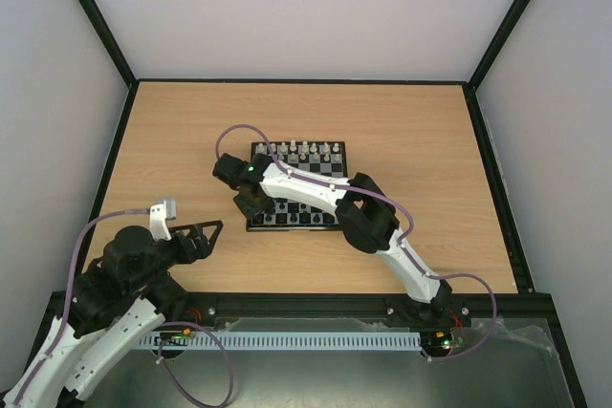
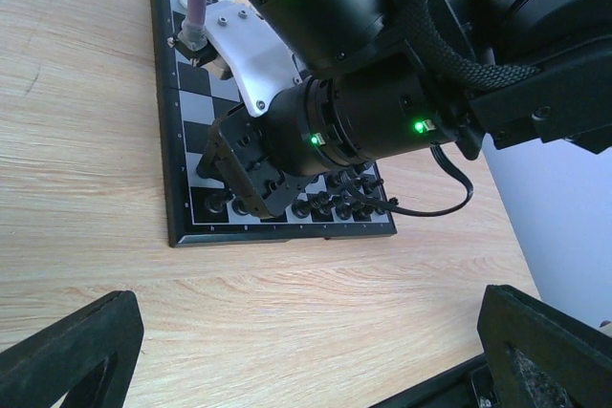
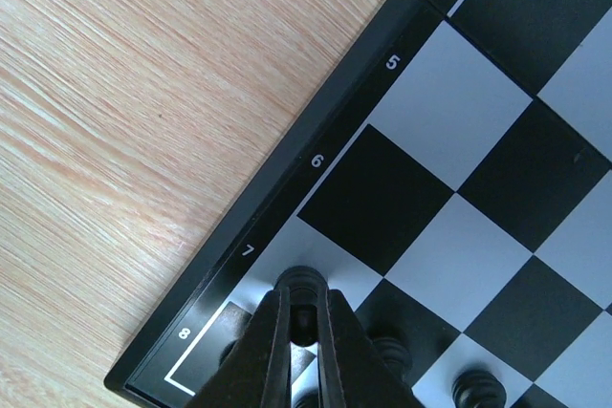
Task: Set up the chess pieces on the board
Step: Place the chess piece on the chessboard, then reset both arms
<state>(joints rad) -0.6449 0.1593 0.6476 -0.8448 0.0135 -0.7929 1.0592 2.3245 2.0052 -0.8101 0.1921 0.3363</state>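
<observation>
The board (image 1: 287, 227) lies at the table's middle, with white chess pieces (image 1: 304, 152) along its far rows and black chess pieces (image 1: 311, 217) along its near rows. My right gripper (image 1: 253, 203) hangs over the board's near-left corner. In the right wrist view its jaws (image 3: 302, 317) are closed around a black pawn (image 3: 304, 284) that stands on the pale square by the "7" mark. More black pieces (image 3: 392, 353) stand beside it. My left gripper (image 1: 206, 233) is open and empty over bare table left of the board; its fingers (image 2: 67, 346) show wide apart.
The right arm (image 2: 363, 121) covers much of the board (image 2: 191, 131) in the left wrist view. Bare wooden table (image 1: 402, 121) surrounds the board, bounded by a black frame and white walls.
</observation>
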